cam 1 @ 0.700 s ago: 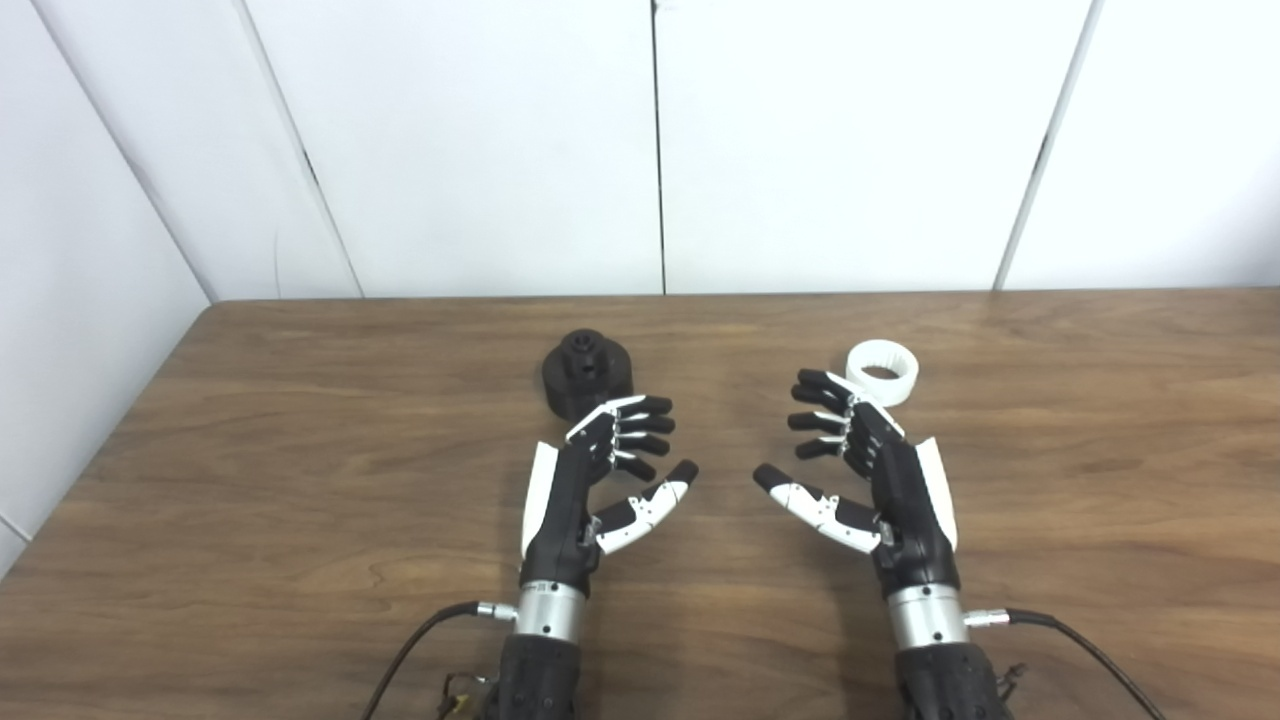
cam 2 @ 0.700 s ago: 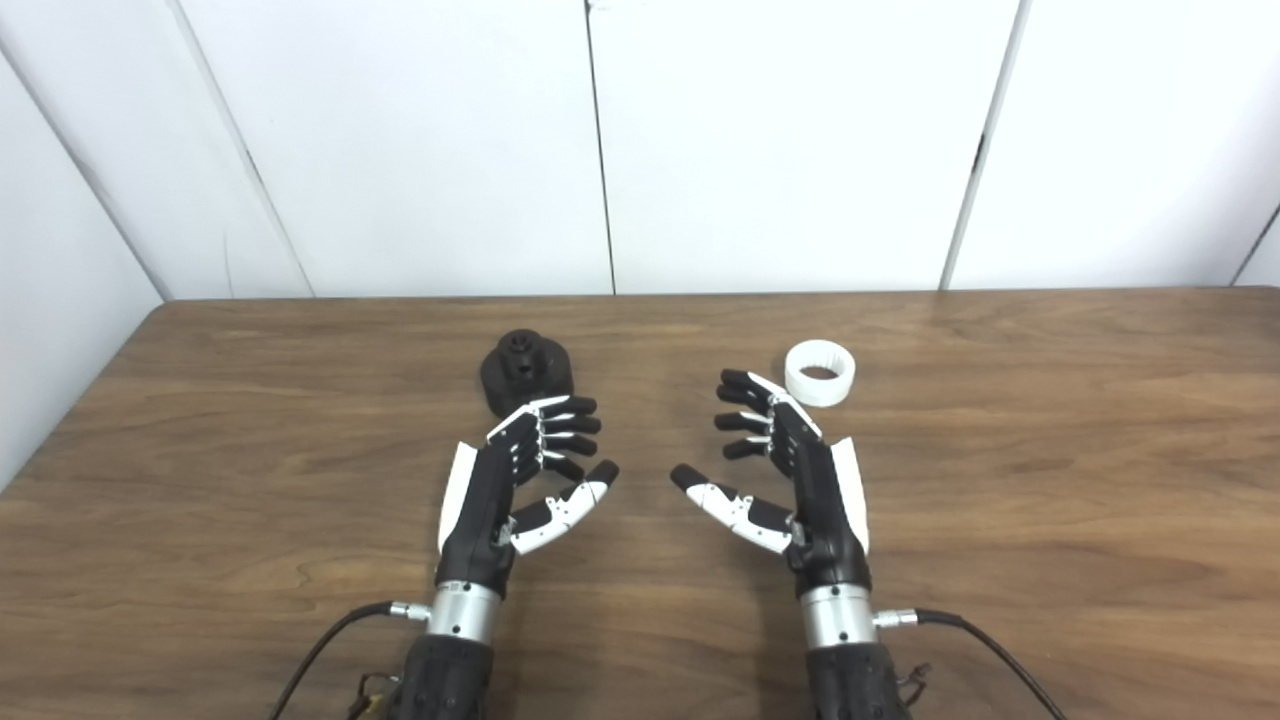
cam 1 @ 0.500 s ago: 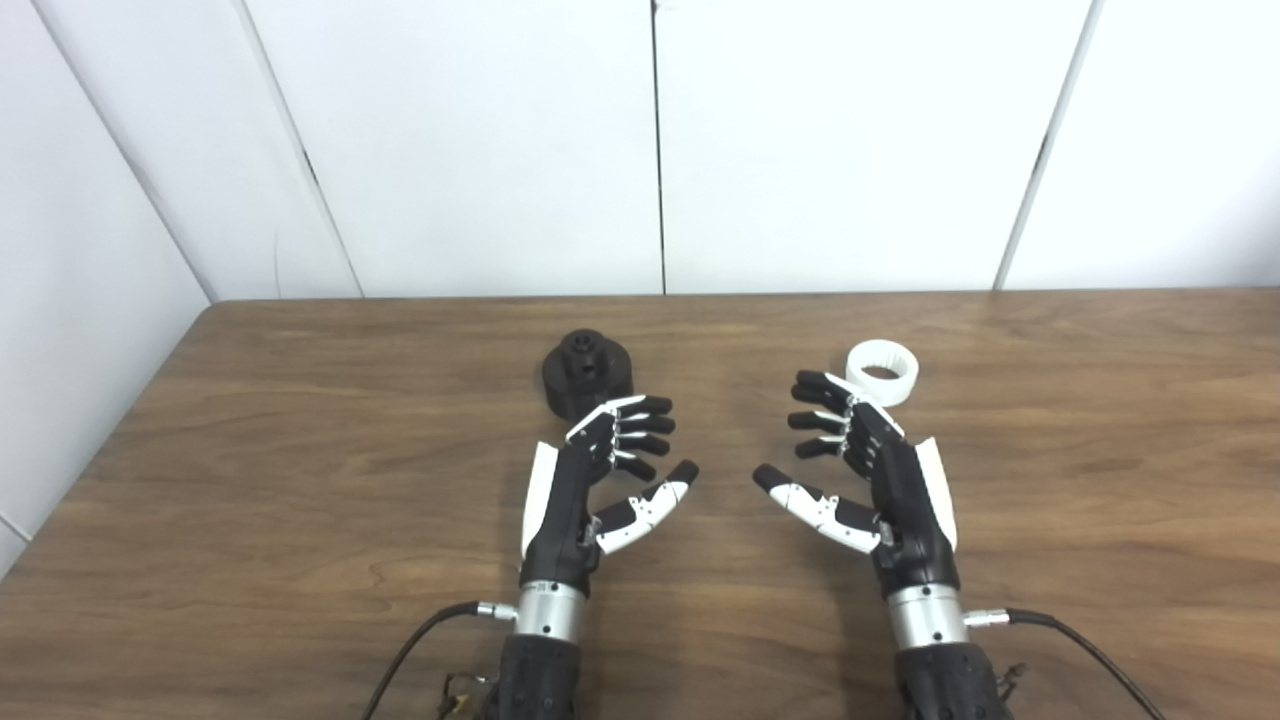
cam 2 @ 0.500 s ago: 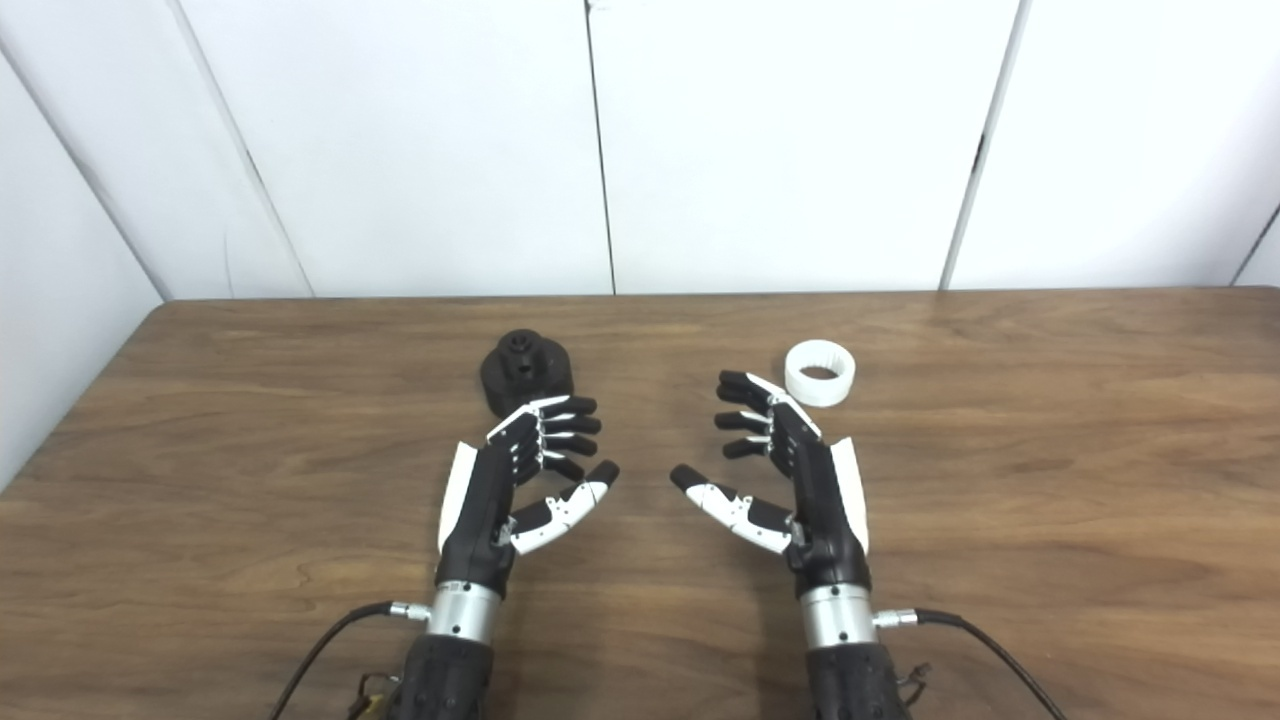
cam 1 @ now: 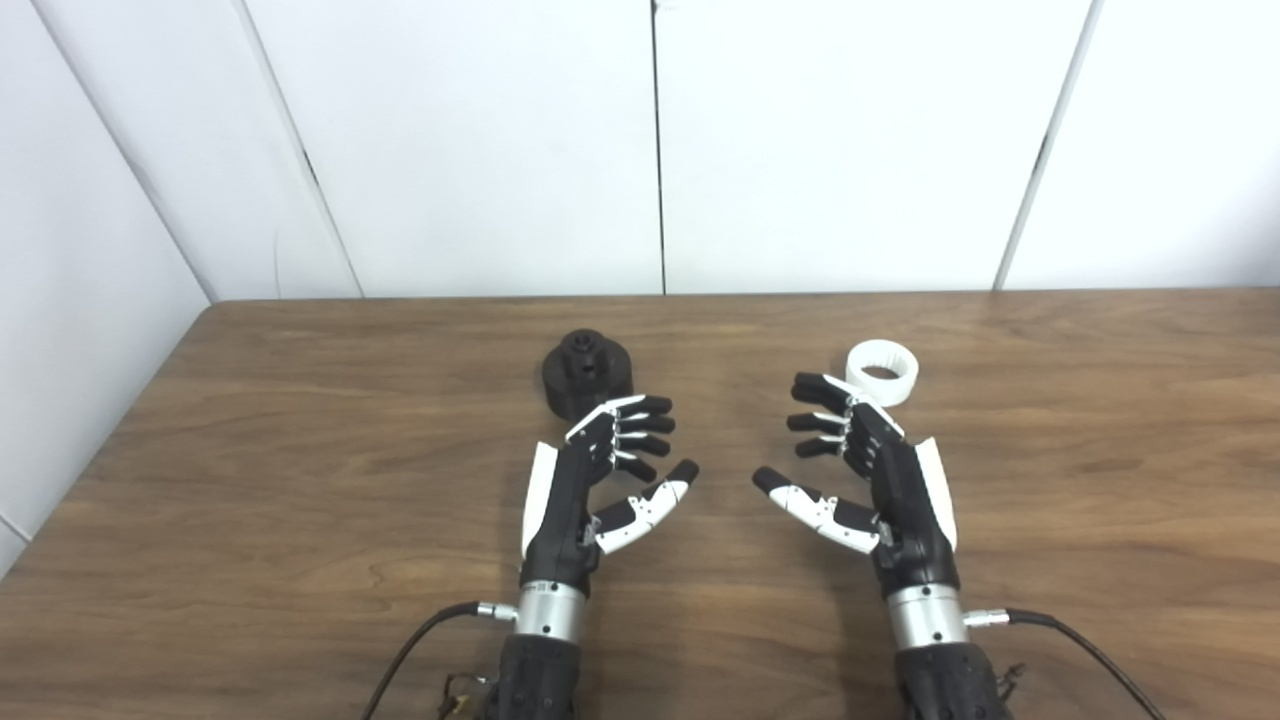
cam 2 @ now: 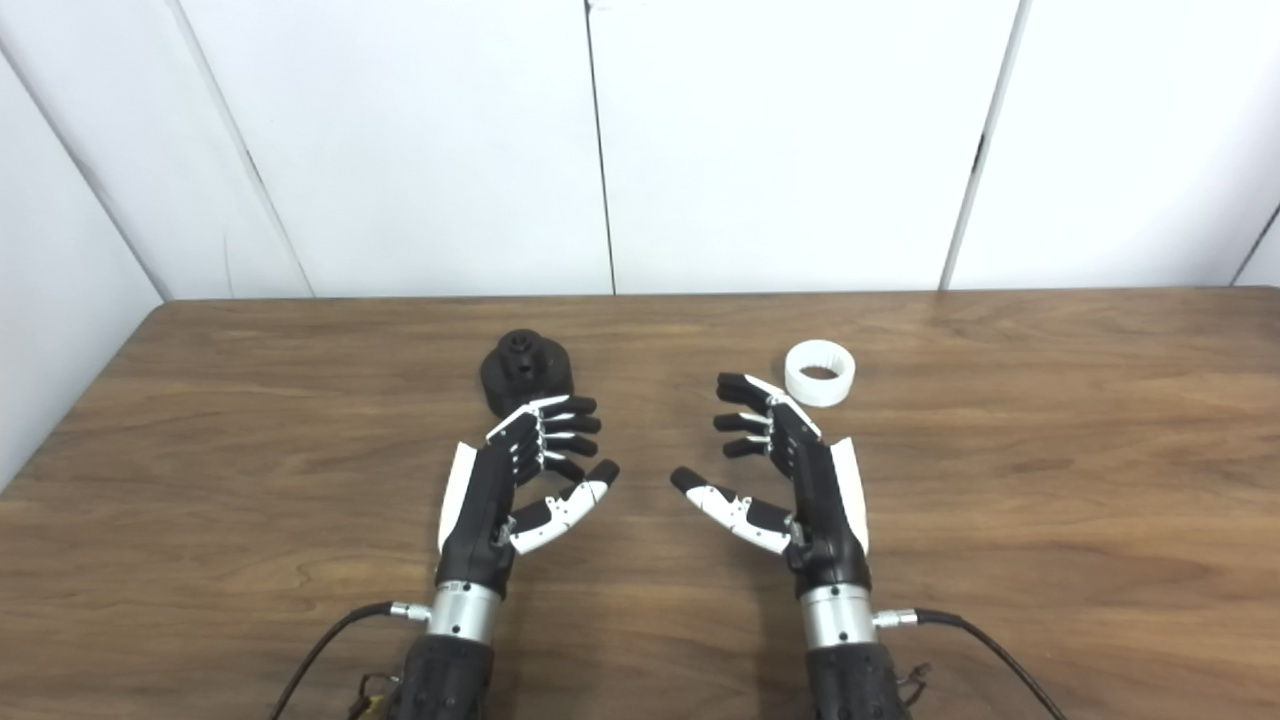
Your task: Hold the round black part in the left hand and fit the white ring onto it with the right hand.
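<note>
A brown wooden table (cam 1: 300,450) stands against a white wall (cam 1: 480,140); two robot arms come up from the bottom edge, side by side; each arm has a silver ring at the wrist and a thin black cable (cam 1: 405,650) running off to the side.

The left hand (cam 1: 590,470) is above the table with its palm turned toward the middle; its fingers (cam 1: 645,425) are spread and a little bent, and its thumb sticks out below them; it holds nothing.

The right hand (cam 1: 880,470) looks much the same, turned the other way, so the two palms face each other with bare table between them; its fingers (cam 1: 815,405) are loose and apart, the thumb points toward the left hand; it holds nothing too.

The round black part (cam 1: 587,372) sits on the table just past the left hand's fingertips; it has a wide bottom and a small knob on top with a hole in the middle; from here I cannot tell if the fingertips touch it, but no finger is wrapped around it.

The white ring (cam 1: 882,371) lies flat on the table just past the right hand, a bit to the right of its fingertips; you can see down through its open middle; no finger is around it.

The black part and the ring are well apart, each on its own side.
</note>
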